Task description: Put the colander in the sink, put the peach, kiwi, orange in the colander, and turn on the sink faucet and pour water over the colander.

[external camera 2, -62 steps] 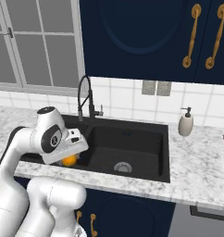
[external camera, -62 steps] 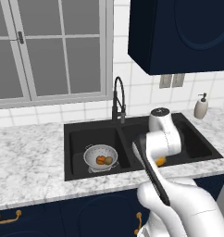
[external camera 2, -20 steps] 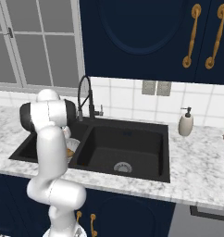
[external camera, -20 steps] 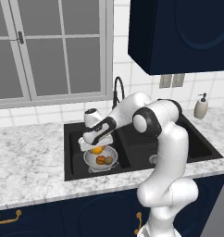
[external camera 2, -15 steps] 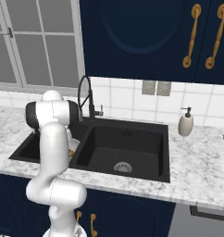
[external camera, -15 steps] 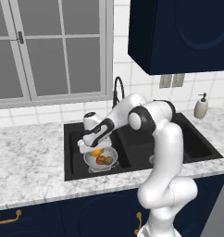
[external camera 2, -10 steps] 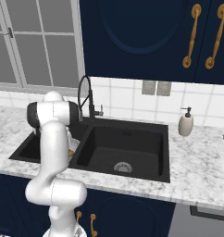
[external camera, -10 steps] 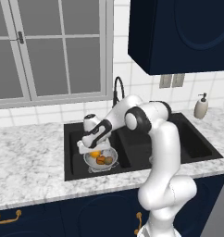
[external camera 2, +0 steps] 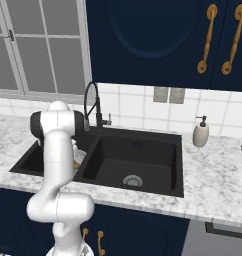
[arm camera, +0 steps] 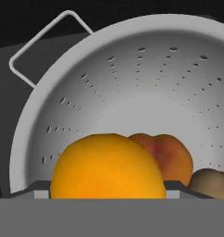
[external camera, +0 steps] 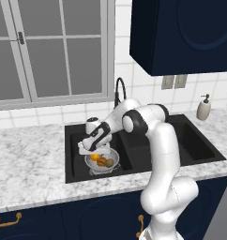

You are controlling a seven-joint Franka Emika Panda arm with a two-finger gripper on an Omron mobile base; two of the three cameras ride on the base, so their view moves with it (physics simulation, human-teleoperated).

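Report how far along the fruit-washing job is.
Done: the colander sits in the sink, with peach and kiwi inside. In hand: the gripper holds the orange over the colander. Left: drop it, then turn on the faucet; no water shows.

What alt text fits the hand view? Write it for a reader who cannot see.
An orange sits between the fingers, just above the silver colander. A peach and a brown kiwi lie inside the colander, which rests in the black sink.

A white robot arm [external camera 2: 55,150] bends over the left basin of a black sink [external camera 2: 133,160] set in a marbled counter [external camera 2: 218,185]. A black faucet [external camera 2: 92,107] stands behind it; a soap bottle [external camera 2: 200,132] sits far right.
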